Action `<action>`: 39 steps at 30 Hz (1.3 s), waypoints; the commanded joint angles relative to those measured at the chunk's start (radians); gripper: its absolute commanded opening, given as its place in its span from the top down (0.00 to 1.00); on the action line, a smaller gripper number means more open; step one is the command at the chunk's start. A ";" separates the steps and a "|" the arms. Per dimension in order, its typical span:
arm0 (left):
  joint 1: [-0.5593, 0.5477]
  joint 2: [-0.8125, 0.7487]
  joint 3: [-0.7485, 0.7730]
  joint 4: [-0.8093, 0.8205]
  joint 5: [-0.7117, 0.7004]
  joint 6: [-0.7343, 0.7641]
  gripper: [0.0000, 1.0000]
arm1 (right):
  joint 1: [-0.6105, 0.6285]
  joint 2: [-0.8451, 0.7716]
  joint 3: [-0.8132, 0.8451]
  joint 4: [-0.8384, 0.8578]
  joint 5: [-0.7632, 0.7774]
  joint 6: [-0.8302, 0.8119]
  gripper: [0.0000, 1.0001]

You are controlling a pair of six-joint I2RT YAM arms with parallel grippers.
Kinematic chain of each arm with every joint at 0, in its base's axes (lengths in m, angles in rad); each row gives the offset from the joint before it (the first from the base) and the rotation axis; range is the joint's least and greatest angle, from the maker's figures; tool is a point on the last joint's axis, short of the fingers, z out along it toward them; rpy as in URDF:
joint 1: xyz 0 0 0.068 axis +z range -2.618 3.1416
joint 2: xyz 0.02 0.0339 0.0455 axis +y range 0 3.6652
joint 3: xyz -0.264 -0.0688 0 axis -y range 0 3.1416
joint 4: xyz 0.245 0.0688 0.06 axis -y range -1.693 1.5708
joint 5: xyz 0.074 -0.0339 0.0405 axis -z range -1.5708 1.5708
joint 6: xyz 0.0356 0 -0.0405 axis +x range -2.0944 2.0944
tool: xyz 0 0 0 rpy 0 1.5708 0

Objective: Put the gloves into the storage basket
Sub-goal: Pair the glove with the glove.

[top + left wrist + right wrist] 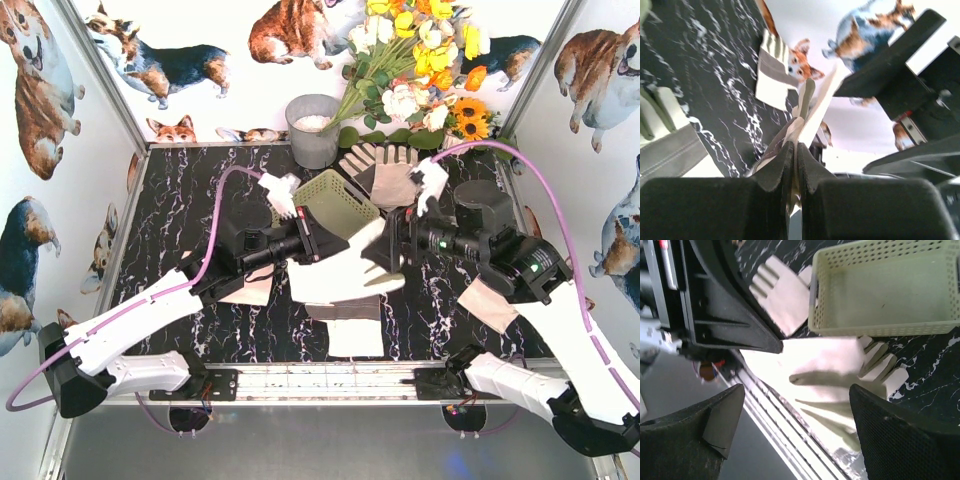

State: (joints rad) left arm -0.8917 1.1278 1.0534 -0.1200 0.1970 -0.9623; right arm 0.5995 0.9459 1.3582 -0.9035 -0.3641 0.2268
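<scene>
On the tabletop, the storage basket sat tilted near the back edge, just behind both my hands. The glove stretched between them, its long axis running left to right, one end pinched tight in my left hand. My right hand gaped wide, holding nothing. I judged my left hand to be nearer the basket.

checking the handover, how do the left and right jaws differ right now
The left gripper has its jaws shut, while the right gripper has its jaws wide apart. The left gripper pinches the edge of a cream glove; the right gripper grips nothing. Both face each other close to the storage basket.
</scene>
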 commanded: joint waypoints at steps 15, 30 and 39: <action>-0.019 -0.006 0.072 0.159 -0.537 -0.346 1.00 | -0.182 -0.204 -0.294 0.466 0.137 0.641 0.12; -0.045 0.078 0.183 0.321 -0.442 -0.426 1.00 | -0.182 -0.178 -0.460 0.989 -0.055 0.723 0.11; -0.049 0.008 0.119 0.233 -0.496 -0.378 1.00 | -0.182 -0.143 -0.428 1.061 -0.151 0.755 0.80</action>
State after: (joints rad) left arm -0.9325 1.1942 1.1973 0.1516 -0.2718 -1.3796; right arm 0.4179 0.8200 0.8864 0.1108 -0.4667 0.9947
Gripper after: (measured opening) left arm 0.006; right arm 0.415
